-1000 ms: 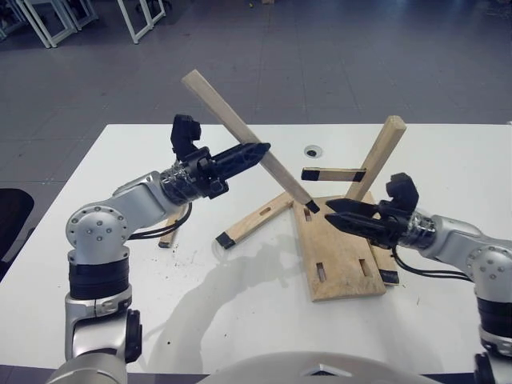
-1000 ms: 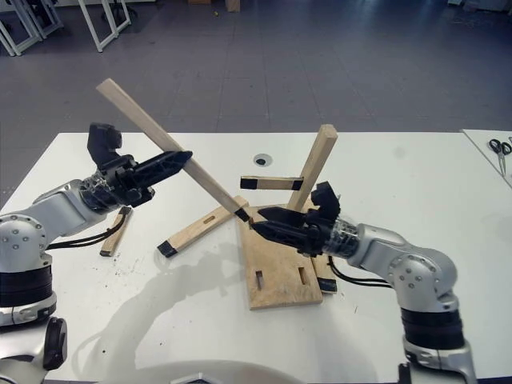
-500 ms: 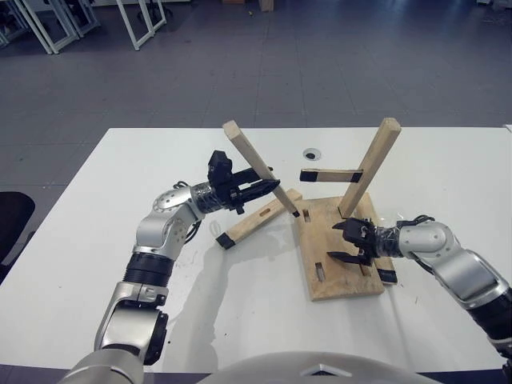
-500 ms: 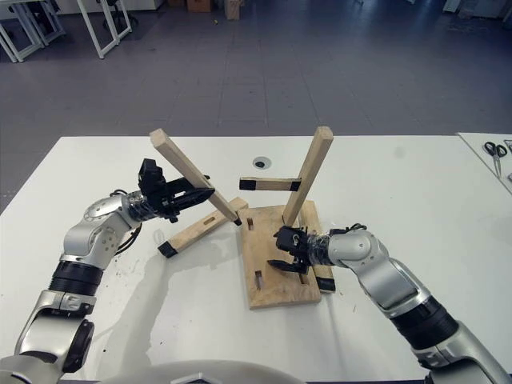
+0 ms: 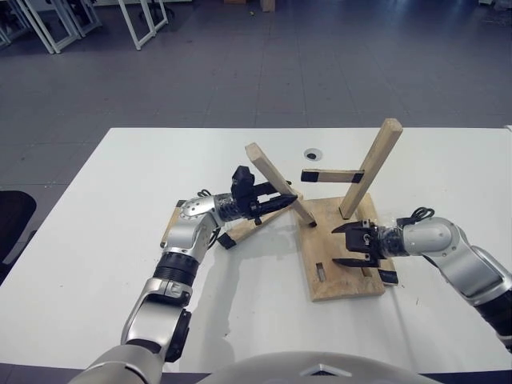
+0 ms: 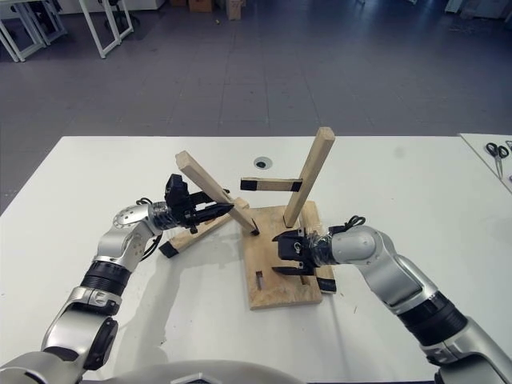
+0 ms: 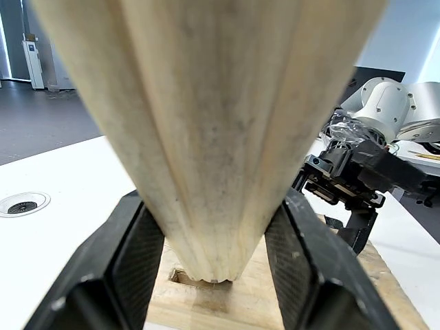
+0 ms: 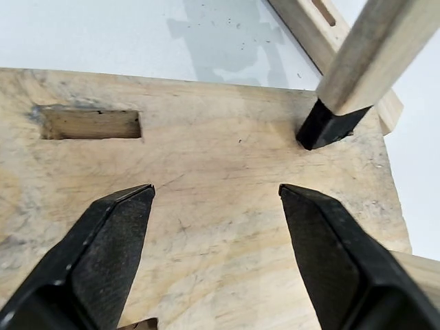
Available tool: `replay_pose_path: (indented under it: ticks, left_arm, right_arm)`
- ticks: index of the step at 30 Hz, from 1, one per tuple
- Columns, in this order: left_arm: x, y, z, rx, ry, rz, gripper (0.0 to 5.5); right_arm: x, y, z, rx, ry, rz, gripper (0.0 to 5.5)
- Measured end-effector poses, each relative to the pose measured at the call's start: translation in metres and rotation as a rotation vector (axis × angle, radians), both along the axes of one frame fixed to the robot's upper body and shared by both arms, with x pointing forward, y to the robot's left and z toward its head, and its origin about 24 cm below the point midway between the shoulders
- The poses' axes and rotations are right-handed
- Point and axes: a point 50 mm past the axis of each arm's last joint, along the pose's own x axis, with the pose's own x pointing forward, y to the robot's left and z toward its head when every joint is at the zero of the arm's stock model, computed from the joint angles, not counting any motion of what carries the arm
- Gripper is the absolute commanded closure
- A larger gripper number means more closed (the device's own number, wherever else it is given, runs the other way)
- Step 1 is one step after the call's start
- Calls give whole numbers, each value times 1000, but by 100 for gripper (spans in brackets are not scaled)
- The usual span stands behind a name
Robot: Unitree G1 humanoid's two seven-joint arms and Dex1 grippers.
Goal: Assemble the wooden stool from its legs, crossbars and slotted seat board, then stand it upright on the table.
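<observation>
On the tabletop (image 5: 120,208), the left tool (image 5: 282,197) clamps a tilted leg (image 5: 266,166), its tip at the far-left slot of the slotted seat board (image 5: 342,284) for seating. The right tool (image 5: 334,245) gapes wide and empty above the board, probably ready to steady it.

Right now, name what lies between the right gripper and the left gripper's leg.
Bare seat board: the right wrist view shows plain wood from the right gripper to the leg.

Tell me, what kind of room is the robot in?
Probably a robot lab or workshop: there is a big white worktable, a bare grey floor, and white metal frames standing at the back.
</observation>
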Motion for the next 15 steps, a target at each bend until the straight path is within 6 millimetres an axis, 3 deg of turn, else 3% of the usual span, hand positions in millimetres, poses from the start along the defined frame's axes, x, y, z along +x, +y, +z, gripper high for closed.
replay_pose_path:
  ticks: [4, 11, 15]
  left_arm:
    - [9, 5, -3, 50, 14, -20, 345]
    - [17, 28, 10, 115, 40, -101, 345]
    - [22, 23, 17, 172, 14, -133, 346]
  right_arm:
    - [-1, -2, 1, -12, 9, 24, 214]
    - [-2, -2, 0, -10, 9, 23, 214]
    - [-2, -2, 0, -9, 8, 20, 214]
